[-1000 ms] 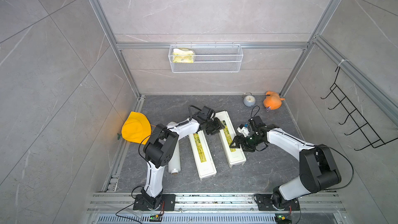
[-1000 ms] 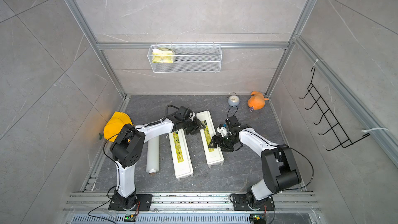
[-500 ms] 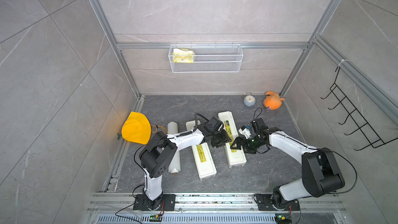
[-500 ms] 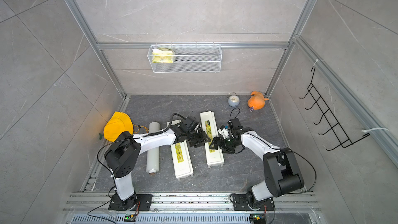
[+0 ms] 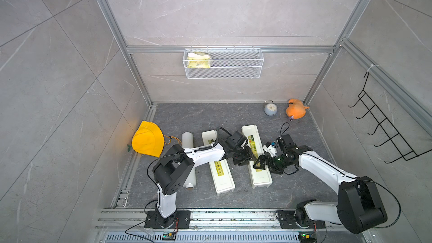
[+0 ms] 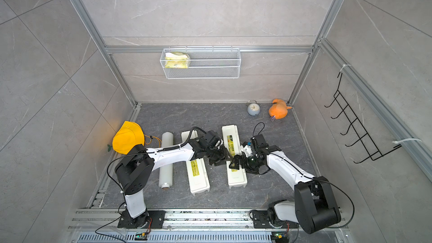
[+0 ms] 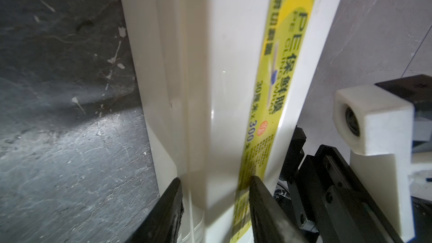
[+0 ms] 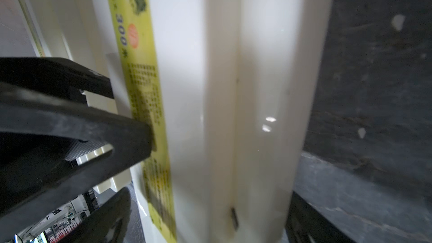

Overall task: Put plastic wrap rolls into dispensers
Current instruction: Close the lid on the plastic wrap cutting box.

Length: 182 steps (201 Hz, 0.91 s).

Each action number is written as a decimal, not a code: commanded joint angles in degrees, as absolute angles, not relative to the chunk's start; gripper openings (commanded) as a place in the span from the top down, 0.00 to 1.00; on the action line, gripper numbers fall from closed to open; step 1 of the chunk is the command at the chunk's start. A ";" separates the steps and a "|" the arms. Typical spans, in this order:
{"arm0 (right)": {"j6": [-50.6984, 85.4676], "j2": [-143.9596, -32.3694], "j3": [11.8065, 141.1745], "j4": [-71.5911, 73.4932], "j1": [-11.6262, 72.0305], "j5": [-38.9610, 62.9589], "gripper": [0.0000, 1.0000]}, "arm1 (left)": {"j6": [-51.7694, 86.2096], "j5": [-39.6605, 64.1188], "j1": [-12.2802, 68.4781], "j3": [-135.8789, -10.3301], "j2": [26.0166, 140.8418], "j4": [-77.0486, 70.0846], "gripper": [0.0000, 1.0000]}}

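**Left hand slides to mid-box, right hand spreads wide**

My left gripper (image 7: 214, 197) is half closed on the long raised ridge of the dispenser (image 5: 259, 178). In the last second it has travelled from the box's far end to about mid-length. Facing it across the box and almost touching it, my right gripper (image 8: 205, 211) has spread its jaws wide. They now straddle the dispenser's body without squeezing it, so only my left hand holds the box. The lid looks down, and I cannot tell whether a roll lies inside. Further out on my left gripper's side, the second dispenser (image 5: 222, 178) lies closed. Beyond it, one plastic wrap roll (image 5: 188, 143) rests untouched on the floor (image 5: 210, 118). I judge that loading waits on a lid being raised.
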<state>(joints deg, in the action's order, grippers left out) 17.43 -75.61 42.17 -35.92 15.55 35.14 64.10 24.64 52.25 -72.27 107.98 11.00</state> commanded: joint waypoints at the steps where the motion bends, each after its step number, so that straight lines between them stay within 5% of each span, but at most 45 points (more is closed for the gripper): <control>1: 19.16 -74.33 41.09 -36.18 16.55 39.49 0.00 | 64.83 24.34 54.79 -72.95 114.47 17.89 0.53; 182: 22.50 -66.81 43.71 -50.02 15.91 29.52 0.06 | 63.55 22.94 54.80 -71.12 116.80 19.32 0.53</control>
<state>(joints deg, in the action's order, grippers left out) 20.64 -67.85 43.35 -45.41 15.57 29.34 63.83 24.82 53.01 -74.35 110.65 9.93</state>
